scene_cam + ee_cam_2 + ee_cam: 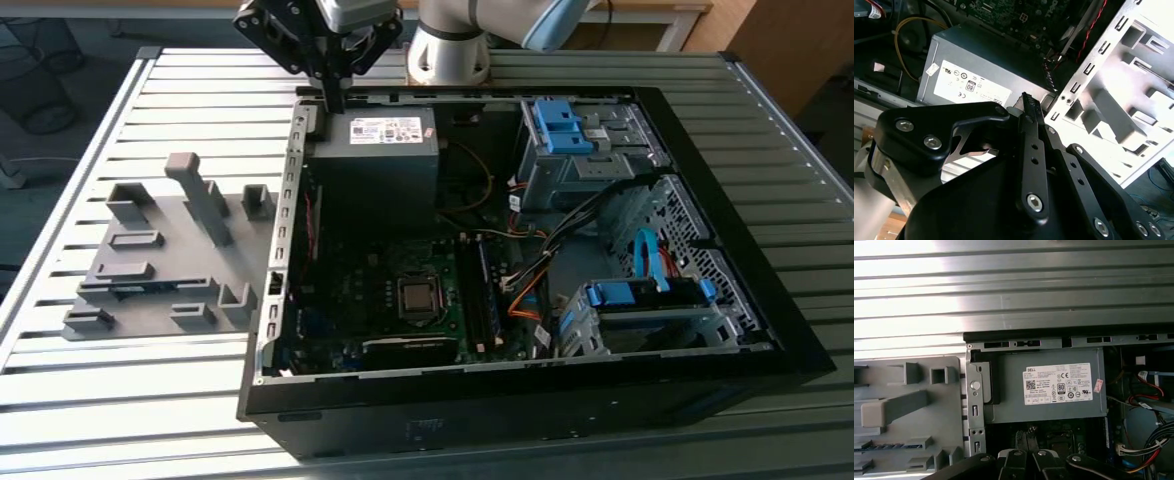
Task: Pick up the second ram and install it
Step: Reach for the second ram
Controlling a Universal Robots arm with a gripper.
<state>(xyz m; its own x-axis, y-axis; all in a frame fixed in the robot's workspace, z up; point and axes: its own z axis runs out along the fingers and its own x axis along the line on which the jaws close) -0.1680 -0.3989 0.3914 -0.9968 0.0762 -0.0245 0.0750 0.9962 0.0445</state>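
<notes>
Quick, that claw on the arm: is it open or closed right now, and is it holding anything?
Gripper: shut, fingers pressed together, holding nothing that can be seen.

Blue-green second ram, seemingly slotted in grey tray

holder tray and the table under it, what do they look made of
The holder tray looks like matte grey plastic, possibly printed: dull, even colour, blocky posts, no glare. The table looks like bare metal, probably aluminium: long ribbed slats with bright streaks of reflected light.
</notes>
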